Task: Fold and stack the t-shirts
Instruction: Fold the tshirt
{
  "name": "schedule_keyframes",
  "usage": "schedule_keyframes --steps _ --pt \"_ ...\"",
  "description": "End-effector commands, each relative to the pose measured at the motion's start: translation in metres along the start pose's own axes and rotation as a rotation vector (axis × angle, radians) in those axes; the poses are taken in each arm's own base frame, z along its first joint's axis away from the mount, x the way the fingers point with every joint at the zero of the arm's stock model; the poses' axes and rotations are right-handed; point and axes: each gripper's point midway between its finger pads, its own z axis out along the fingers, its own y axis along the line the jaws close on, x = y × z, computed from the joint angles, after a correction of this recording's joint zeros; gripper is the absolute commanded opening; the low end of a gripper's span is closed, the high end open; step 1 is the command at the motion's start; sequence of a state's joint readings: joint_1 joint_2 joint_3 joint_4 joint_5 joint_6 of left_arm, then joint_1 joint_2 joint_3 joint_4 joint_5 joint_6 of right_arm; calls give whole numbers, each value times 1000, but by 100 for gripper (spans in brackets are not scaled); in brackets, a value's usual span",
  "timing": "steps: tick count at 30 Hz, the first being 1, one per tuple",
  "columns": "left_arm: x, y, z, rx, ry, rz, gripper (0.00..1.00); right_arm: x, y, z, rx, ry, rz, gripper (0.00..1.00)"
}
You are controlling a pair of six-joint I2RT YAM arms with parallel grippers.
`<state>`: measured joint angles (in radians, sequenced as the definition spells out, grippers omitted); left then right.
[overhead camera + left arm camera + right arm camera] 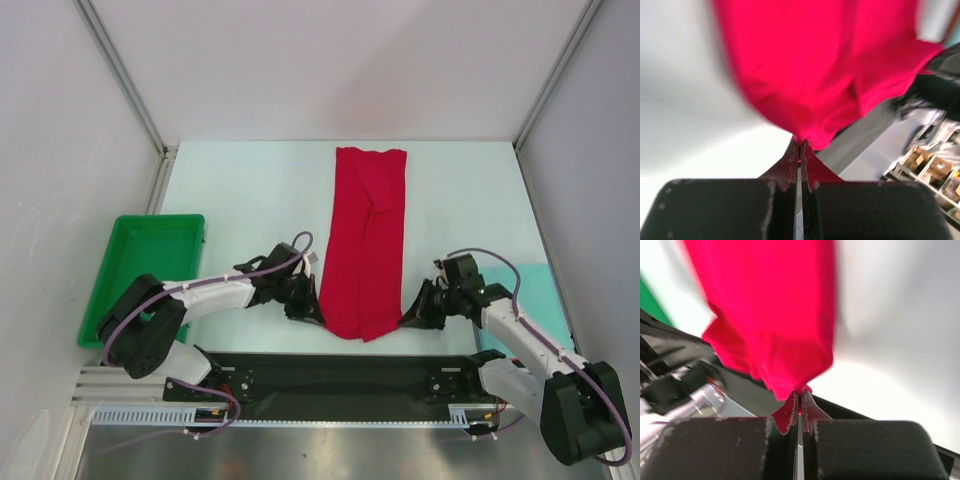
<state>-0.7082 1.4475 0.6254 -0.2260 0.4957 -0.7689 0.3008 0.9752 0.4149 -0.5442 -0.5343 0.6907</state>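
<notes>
The red t-shirt (365, 240) lies as a long narrow folded strip down the middle of the table, from the far edge to the near edge. My left gripper (312, 308) is shut on its near left corner, and my right gripper (410, 315) is shut on its near right corner. In the left wrist view the jaws (801, 144) pinch red cloth (825, 65) at their tips. In the right wrist view the gripper (800, 393) pinches red cloth (765, 305) the same way. The pale teal t-shirt (548, 290) lies flat at the right edge, partly hidden by my right arm.
A green plastic tray (150, 270) stands at the left edge of the table. A black strip (340, 375) runs along the near edge between the arm bases. White walls enclose the table on the sides and back.
</notes>
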Motion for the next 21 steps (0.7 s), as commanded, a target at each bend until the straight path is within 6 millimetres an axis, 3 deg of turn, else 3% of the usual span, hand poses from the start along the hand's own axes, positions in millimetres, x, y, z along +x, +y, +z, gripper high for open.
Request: schedule_keyframes --steps 1,2,7,8,9,10,11,13,14,15,16,21 --pt "-52 -54 -19 86 -145 20 0 -35 25 -18 -22 -62 -34 0" --pt "-70 -68 -24 102 -180 23 1 -51 36 -24 -43 -92 -37 0" --pt "-131 -86 -30 107 -245 -8 0 -107 53 -25 -49 -90 -47 0" --pt "-152 -95 -40 124 -283 1 0 -127 64 -32 -63 -131 -66 0" --pt "-163 -88 -32 104 -273 -13 0 -138 67 -31 -65 -145 -80 0" --pt "-171 -85 -32 92 -271 -9 0 -148 70 -30 -66 -145 -78 0" --pt "-193 -88 -40 101 -305 -12 0 -159 63 -21 -53 -124 -50 0" --pt "-211 -78 -31 105 -291 -30 0 -185 73 -20 -61 -145 -71 0" --pt "-229 -77 -39 119 -317 -38 0 -192 66 -7 -43 -114 -49 0" --pt "-235 -67 -31 115 -297 -63 0 -208 77 -10 -55 -133 -70 0" --pt "-250 -70 -38 150 -310 -62 0 -214 78 -7 -56 -127 -71 0" --pt "-280 -62 -20 181 -272 -88 0 -252 69 12 -17 -99 -19 0"
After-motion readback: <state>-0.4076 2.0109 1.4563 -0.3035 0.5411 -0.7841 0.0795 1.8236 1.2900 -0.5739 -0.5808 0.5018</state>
